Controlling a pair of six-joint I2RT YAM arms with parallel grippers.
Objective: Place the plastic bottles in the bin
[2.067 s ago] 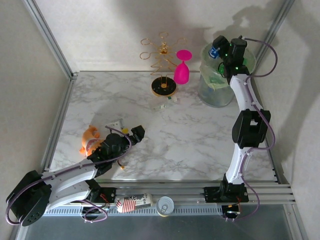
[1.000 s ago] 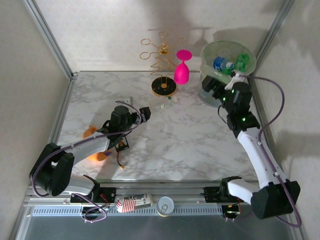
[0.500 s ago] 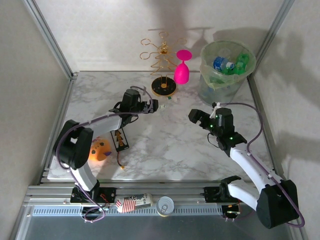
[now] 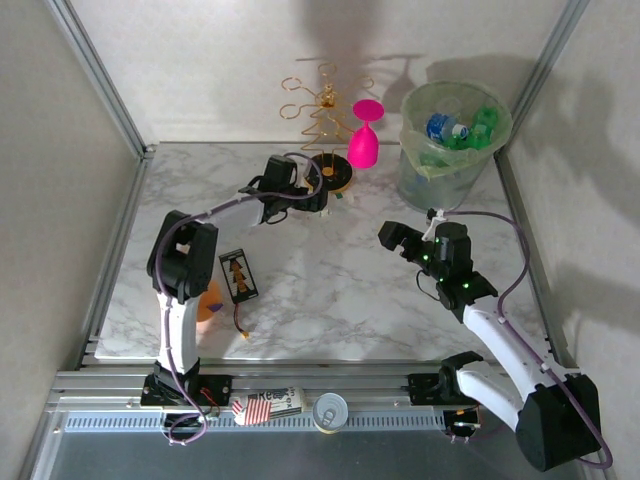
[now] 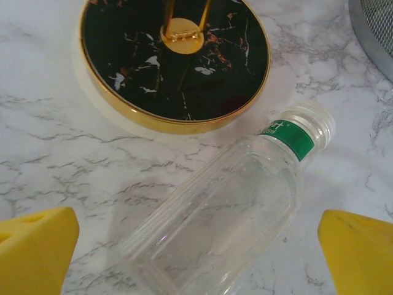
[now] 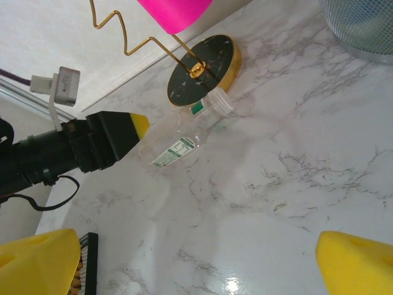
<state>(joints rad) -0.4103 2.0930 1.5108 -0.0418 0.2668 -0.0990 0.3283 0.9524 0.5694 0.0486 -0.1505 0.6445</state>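
Left arm: reaches far over the marble table (image 4: 330,300), elbow raised near the left edge, wrist low by the rack.
Left gripper (image 5: 196,258): jaws spread wide, one yellow fingertip (image 5: 37,249) on each side of the clear bottle (image 5: 227,203), both apart from it. Nothing is grasped.
Clear bottle: on its side on the marble, open mouth and green neck band pointing away from the fingers.
Right arm: bent low, forearm angled in towards the table's middle.
Right gripper (image 4: 395,238): jaws released and empty, over bare marble between the rack and the bin (image 4: 430,185).
Bin: at the far right corner, well apart from the clear bottle. A blue-labelled bottle (image 4: 440,128) and green bottles (image 4: 483,122) lie inside.
In the way: the black, gold-rimmed rack base (image 5: 175,61) sits just beside the bottle's shoulder, not touching. A pink wine glass (image 4: 363,140) hangs upside down on the gold wire above it.
Near rail: a red-labelled bottle (image 4: 268,405) and a metal can (image 4: 330,410) lie side by side.
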